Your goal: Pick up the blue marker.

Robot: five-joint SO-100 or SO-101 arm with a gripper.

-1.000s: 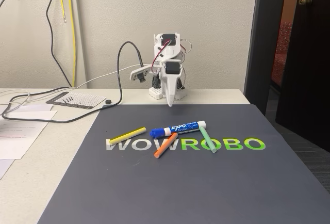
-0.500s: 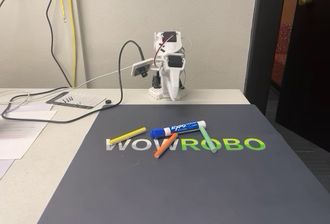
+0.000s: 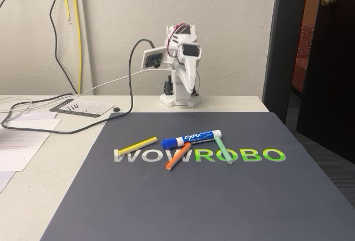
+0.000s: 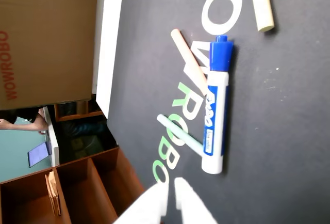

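Note:
The blue marker [image 3: 191,137] lies flat on the dark mat, a fat white Expo barrel with its blue cap to the left in the fixed view. The wrist view shows the blue marker [image 4: 214,115] lengthwise, cap at the top. A thin orange stick [image 3: 177,156] rests against its cap end and a mint-green stick [image 3: 224,149] against its other end. My gripper [image 3: 185,96] hangs at the arm's base behind the mat, well back from the marker. In the wrist view my gripper [image 4: 170,187] enters from the bottom edge, fingers together with nothing held.
A yellow stick [image 3: 137,145] lies left of the marker on the mat [image 3: 194,207]. Black cables [image 3: 66,121] and papers [image 3: 22,141] cover the table's left side. A dark door [image 3: 327,58] stands at the right. A cardboard box [image 4: 46,38] and wooden shelves [image 4: 82,188] lie beyond the table.
The arm has lifted and folded back toward its base. The gripper tip rose off the mat's back edge and the wrist camera swung upward. The marker and sticks have not moved.

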